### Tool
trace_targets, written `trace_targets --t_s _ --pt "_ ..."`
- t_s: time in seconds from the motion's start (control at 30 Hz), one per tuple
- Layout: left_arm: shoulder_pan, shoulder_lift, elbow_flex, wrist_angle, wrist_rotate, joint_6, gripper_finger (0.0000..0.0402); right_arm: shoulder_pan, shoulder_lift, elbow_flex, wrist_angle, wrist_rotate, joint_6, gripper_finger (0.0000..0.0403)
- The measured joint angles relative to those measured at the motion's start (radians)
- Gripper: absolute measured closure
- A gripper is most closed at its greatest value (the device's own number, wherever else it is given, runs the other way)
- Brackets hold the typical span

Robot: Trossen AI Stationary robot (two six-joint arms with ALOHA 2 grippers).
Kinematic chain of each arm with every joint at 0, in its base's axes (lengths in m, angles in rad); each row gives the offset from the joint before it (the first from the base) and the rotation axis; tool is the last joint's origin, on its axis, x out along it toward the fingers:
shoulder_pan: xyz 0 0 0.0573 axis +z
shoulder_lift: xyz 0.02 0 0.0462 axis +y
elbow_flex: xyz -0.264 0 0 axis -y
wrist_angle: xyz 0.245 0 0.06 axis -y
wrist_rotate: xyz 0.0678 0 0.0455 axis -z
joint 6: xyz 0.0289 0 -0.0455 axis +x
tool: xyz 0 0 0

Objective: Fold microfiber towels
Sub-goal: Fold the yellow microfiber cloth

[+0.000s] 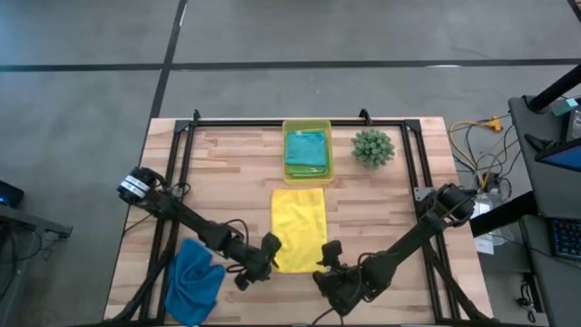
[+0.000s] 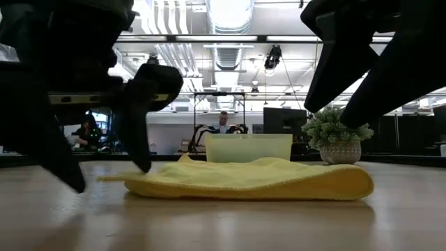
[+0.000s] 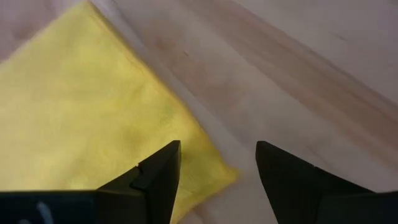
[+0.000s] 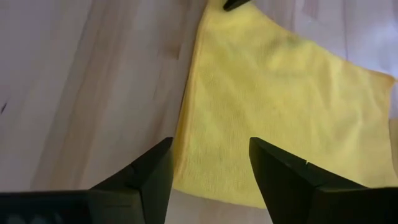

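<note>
A yellow towel [image 1: 298, 227] lies flat on the table's middle as an upright rectangle. In the low view the towel [image 2: 258, 178] shows more than one layer, with a rounded fold at its right side. My left gripper [image 1: 270, 252] stands open at the towel's near left corner [image 3: 214, 177], one finger on each side of it. My right gripper [image 1: 327, 257] is open at the near right corner, over the towel's near edge [image 4: 208, 190]. A blue towel [image 1: 193, 280] lies crumpled at the near left. Teal and green towels [image 1: 306, 150] lie folded in the bin.
A translucent yellow-green bin [image 1: 307, 125] stands at the far middle, just beyond the yellow towel. A small spiky green plant [image 1: 373, 146] sits to its right. A black frame [image 1: 272, 122] runs along the table's far edge and sides. Bare wood [image 1: 381, 218] lies right of the towel.
</note>
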Motion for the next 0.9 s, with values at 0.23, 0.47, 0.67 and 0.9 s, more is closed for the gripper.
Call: trace_targets --t_s 0.23,0.47,0.67,0.9 --pt "0.022 0.031 0.016 -0.006 -0.032 -0.065 0.0205 -0.002 0.0 0.002 0.005 0.0 -0.001 0.02" --pt "0.031 0.098 0.04 0.005 0.025 -0.16 0.0225 -0.006 0.0 0.001 0.008 0.0 -0.028 0.02" --pt "0.031 0.1 0.037 0.0 0.022 -0.159 0.0298 -0.006 0.001 -0.034 0.009 -0.029 -0.137 0.02" --pt "0.03 0.102 0.035 -0.012 0.022 -0.158 0.0387 -0.006 0.002 -0.089 0.066 -0.125 -0.347 0.02"
